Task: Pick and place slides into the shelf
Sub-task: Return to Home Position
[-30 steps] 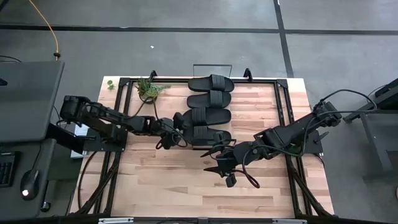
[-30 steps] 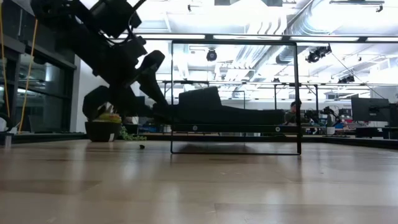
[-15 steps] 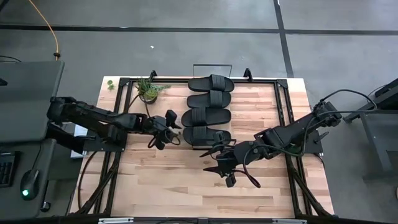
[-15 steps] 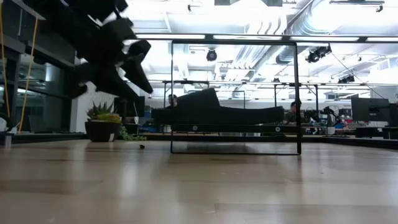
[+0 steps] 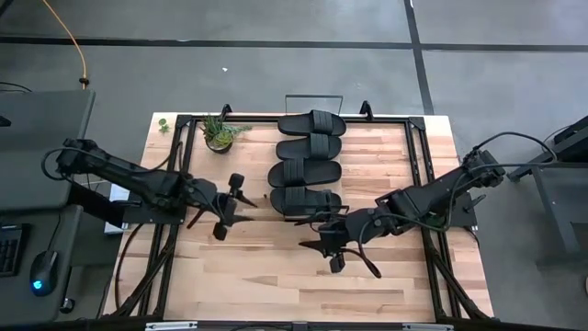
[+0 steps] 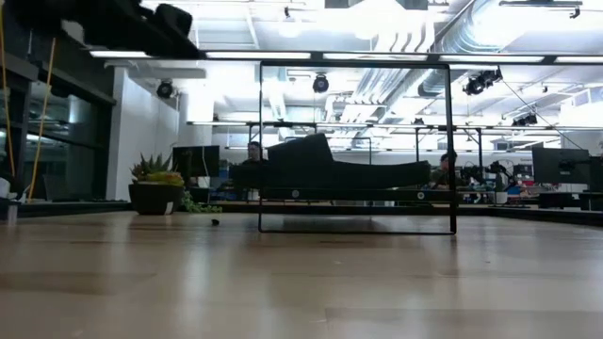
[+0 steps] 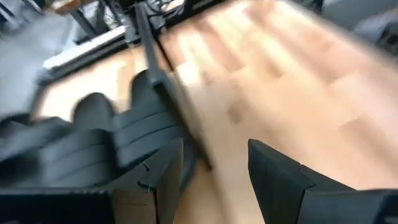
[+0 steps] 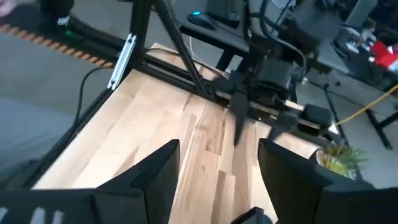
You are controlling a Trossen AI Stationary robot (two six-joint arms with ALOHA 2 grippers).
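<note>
Four matte black slip-on slides [image 5: 308,161] lie side by side on the narrow wire-framed wooden shelf [image 6: 449,141], long axes running arm to arm. The left tool [image 5: 227,204] stands off their left ends, fingers spread wide and empty. The right tool [image 5: 323,246] is closer, just before the nearest slide (also spread, empty).

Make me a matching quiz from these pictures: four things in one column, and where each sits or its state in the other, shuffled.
Column one:
1. slides
2. potted plant
3. left gripper
4. right gripper

Column two:
A. open, between the row and the tabletop's near edge
B. far left corner
C. four side by side in one row
D. open, left of the row

Pairs: 1-C, 2-B, 3-D, 4-A
</note>
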